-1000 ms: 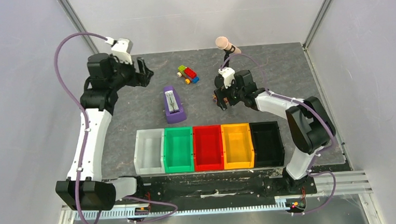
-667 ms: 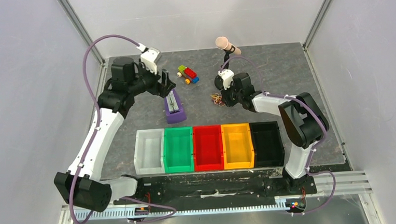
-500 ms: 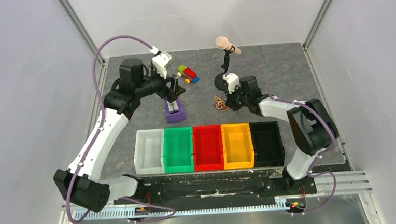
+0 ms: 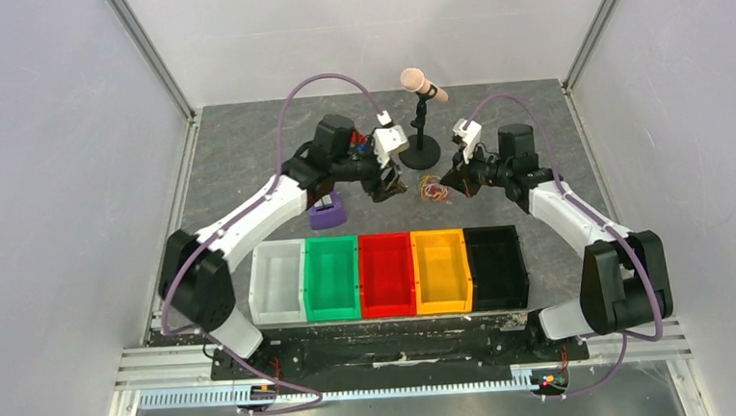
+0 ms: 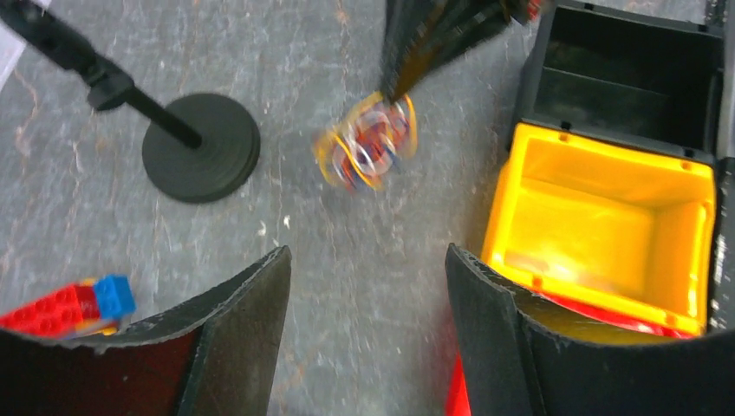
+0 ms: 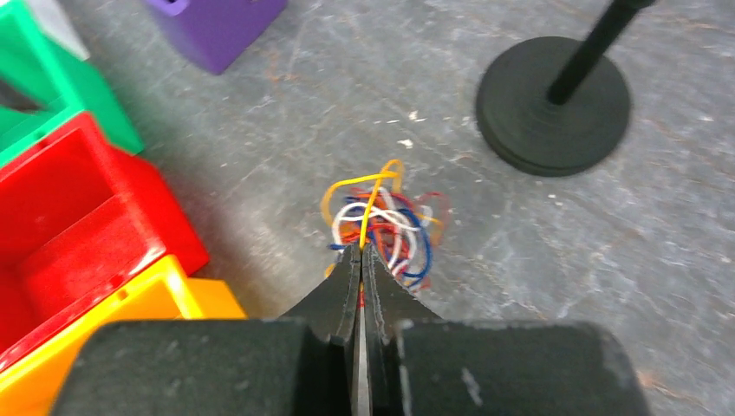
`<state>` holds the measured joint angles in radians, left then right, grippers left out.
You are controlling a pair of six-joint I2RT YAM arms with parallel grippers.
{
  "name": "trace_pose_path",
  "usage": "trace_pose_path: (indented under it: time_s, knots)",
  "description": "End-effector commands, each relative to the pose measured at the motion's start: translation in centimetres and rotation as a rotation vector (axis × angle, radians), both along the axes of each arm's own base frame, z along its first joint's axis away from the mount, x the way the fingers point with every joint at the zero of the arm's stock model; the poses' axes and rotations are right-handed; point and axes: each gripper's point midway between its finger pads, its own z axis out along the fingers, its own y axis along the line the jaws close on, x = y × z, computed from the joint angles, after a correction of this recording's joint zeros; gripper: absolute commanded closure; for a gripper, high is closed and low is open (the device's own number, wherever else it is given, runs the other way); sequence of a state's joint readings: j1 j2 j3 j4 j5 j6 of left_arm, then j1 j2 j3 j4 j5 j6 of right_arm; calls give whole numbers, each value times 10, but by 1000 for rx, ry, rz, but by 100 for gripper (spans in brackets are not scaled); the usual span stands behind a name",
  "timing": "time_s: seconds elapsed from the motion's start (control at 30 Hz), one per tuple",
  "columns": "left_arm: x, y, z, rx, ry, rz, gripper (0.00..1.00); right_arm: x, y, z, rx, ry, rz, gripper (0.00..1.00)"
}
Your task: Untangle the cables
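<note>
The cables (image 4: 433, 190) are a small tangle of thin white, blue, red, yellow and orange wires hanging above the grey mat, in front of the microphone stand. My right gripper (image 6: 361, 251) is shut, and a yellow wire of the cables (image 6: 386, 221) runs in between its tips. In the top view the right gripper (image 4: 454, 181) sits just right of the bundle. My left gripper (image 4: 388, 184) is just left of it. In the left wrist view the left gripper (image 5: 366, 253) stands open over bare mat, with the cables (image 5: 364, 147) a short way ahead of it.
The microphone stand's round base (image 4: 422, 155) is right behind the bundle. A row of white, green, red, yellow and black bins (image 4: 388, 274) lies in front. The yellow bin (image 5: 607, 225) is close to my left gripper. A purple block (image 4: 326, 213) sits under the left arm.
The left arm swung from the far left across to the centre, beside the bundle. The right gripper shut on the cables and shifted right with them.
</note>
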<state>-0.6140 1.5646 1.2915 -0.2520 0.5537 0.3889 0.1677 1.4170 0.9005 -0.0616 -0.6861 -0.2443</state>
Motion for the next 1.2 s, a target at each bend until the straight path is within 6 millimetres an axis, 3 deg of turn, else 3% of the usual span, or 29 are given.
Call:
trace_pose_path:
  time_s: [0.0,0.13,0.27,0.37,0.5,0.57,0.63,0.67,0.7,0.8,0.83,0.93,1.03,1.17]
  knots:
    - [27,-48,43,-104,-202,-82,26,-17,19,42,71,-66,151,100]
    - [29,-73,20,-65,-207,-120,23,-22,25,63,109,-88,186,100]
    - [39,-81,-8,-18,-189,-118,24,-26,30,83,146,-107,215,100]
    - [46,-83,-18,-5,-188,-103,31,-29,33,92,165,-113,236,100]
    - [54,-86,-11,-57,-187,-51,52,-32,36,92,183,-97,258,100]
    - [51,-86,-4,-89,-188,-45,70,-33,37,92,189,-86,262,100]
    - [44,-85,1,-111,-182,-56,97,-34,37,94,194,-83,259,100]
    - [41,-82,6,-127,-183,-57,98,-32,35,95,195,-83,247,100]
    - [39,-79,10,-140,-175,-58,98,-29,32,98,197,-84,231,96]
    - [44,-65,18,-195,-79,-26,98,-15,14,107,228,-60,166,48]
    - [46,-61,20,-215,-42,-18,98,-12,6,110,243,-53,150,45]
    - [50,-49,29,-258,11,0,98,1,-16,110,247,-43,72,20]
    - [46,-49,40,-295,26,0,98,3,-21,91,220,-24,38,11]
    - [44,-54,55,-353,73,8,98,9,-19,80,288,-3,-23,12]
